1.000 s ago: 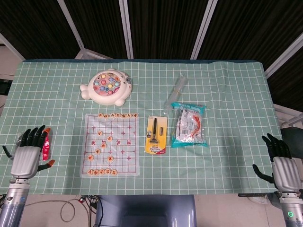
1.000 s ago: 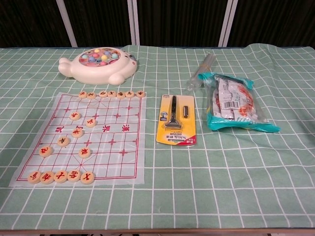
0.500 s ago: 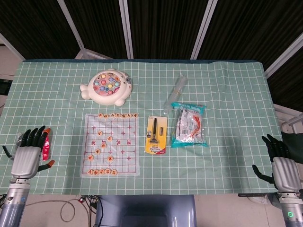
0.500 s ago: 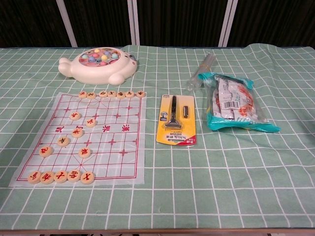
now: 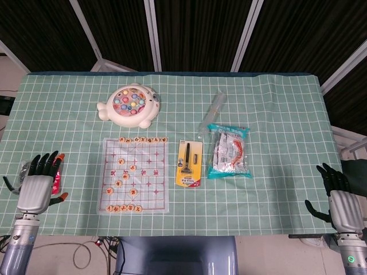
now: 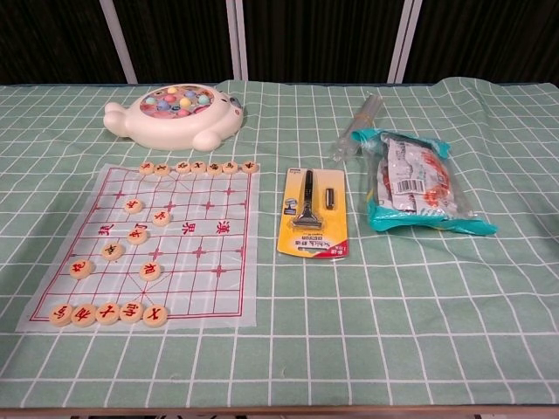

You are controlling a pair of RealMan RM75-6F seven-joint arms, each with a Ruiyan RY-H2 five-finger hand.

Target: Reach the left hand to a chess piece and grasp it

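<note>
Left hand: the left hand [image 5: 35, 187] sits at the lower left of the head view, fingers spread and pointing up-frame, holding nothing, well apart from the chessboard sheet [image 5: 135, 175]. It does not show in the chest view.
Right hand: the right hand [image 5: 340, 202] sits at the lower right of the head view, fingers apart, holding nothing.
Chess pieces: round chess pieces [image 6: 106, 312] lie on the sheet, left of centre; one row along its top edge, one row along its bottom edge, several scattered between.
Red item: a small red item [image 5: 56, 182] lies just beside the left hand's fingers.
Other items: fishing toy [image 5: 131, 105] at upper left of centre; razor pack [image 6: 313, 224] at centre; teal snack bag [image 6: 416, 182] at right; clear tube [image 6: 360, 124] above the bag.
Surface: green checked cloth [image 6: 393, 332].
</note>
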